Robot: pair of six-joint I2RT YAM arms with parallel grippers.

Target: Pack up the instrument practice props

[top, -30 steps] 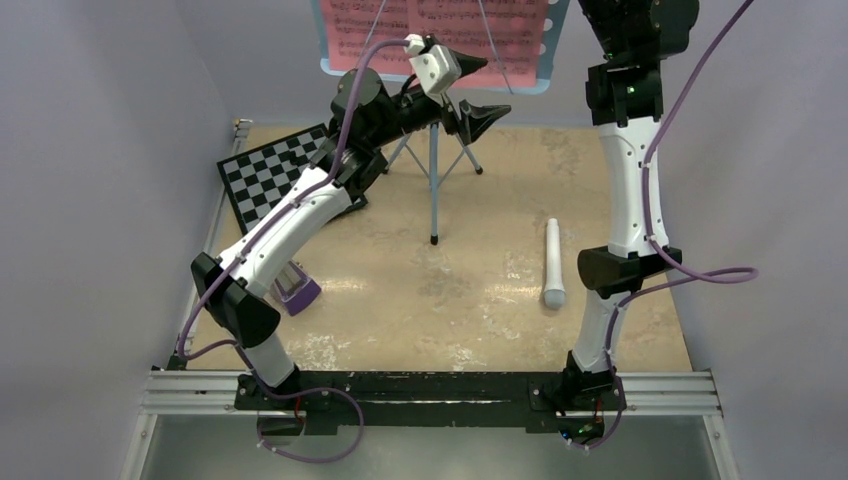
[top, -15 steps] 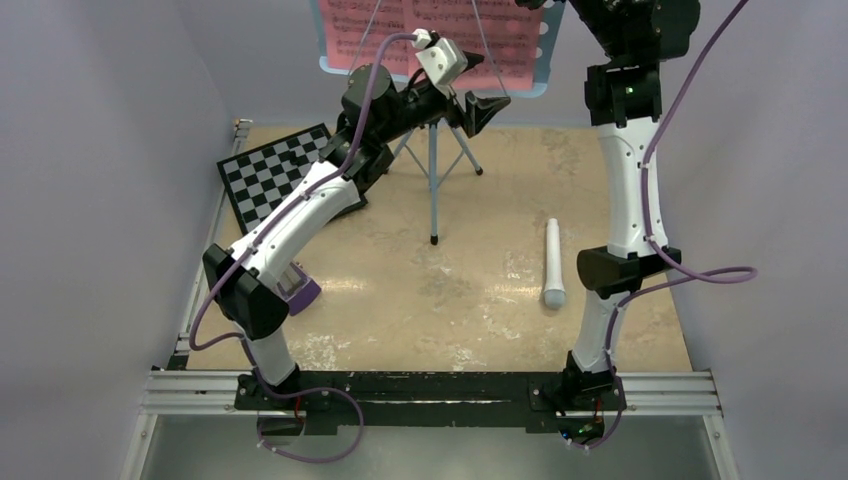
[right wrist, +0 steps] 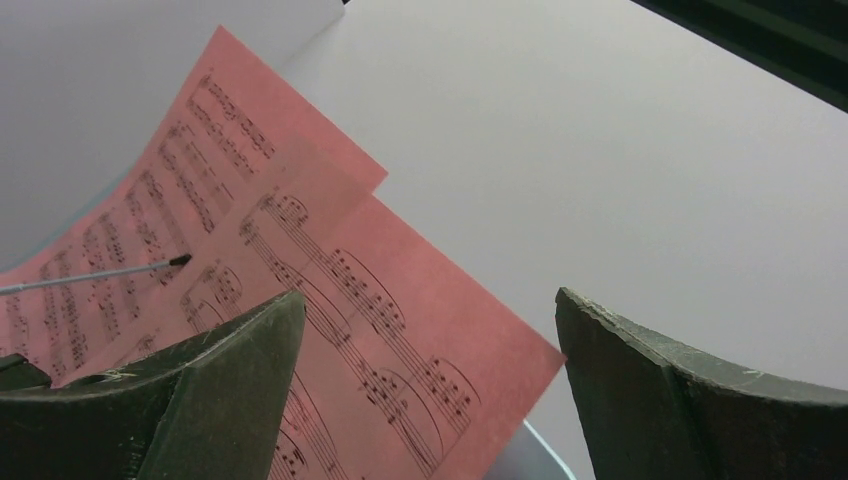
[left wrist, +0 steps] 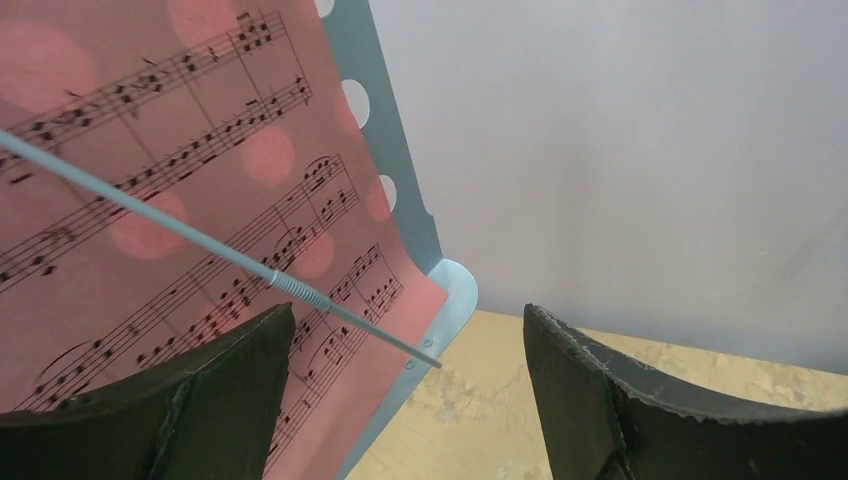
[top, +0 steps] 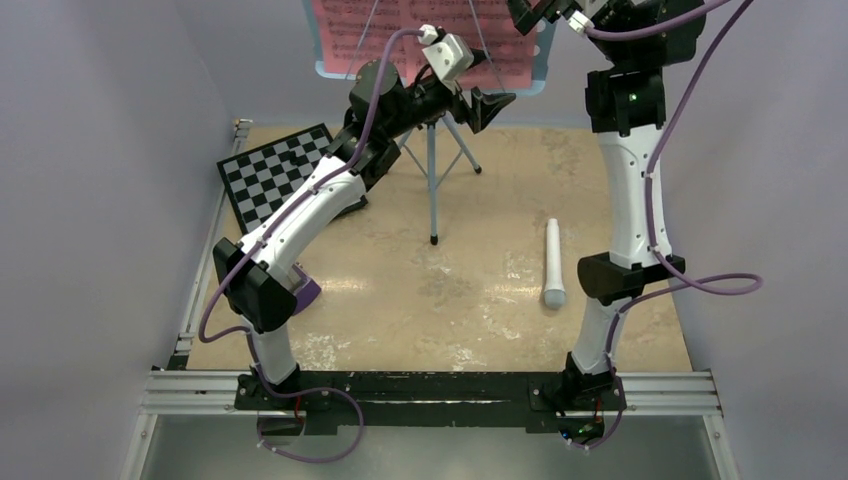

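Note:
The light-blue music stand (top: 432,170) stands on its thin tripod at the back, with pink sheet-music pages (top: 350,25) on its desk. My left gripper (top: 492,85) is open just in front of the desk's lower right part. In the left wrist view this gripper (left wrist: 408,330) frames the desk's bottom corner (left wrist: 455,290), the pages (left wrist: 180,200) and a thin wire page holder (left wrist: 200,240). My right gripper (top: 535,14) is open at the desk's upper right; the right wrist view shows the gripper (right wrist: 430,300) around a page corner (right wrist: 420,340). The white tube (top: 552,262) lies on the table. The purple wedge (top: 305,292) peeks from behind my left arm.
A black-and-white chessboard (top: 270,172) lies at the back left, partly under my left arm. Pale walls close in the table on the left, right and back. The arms' base rail (top: 430,392) runs along the near edge.
My left gripper has barely moved at the stand's lower edge. My right gripper has turned at the stand's upper right.

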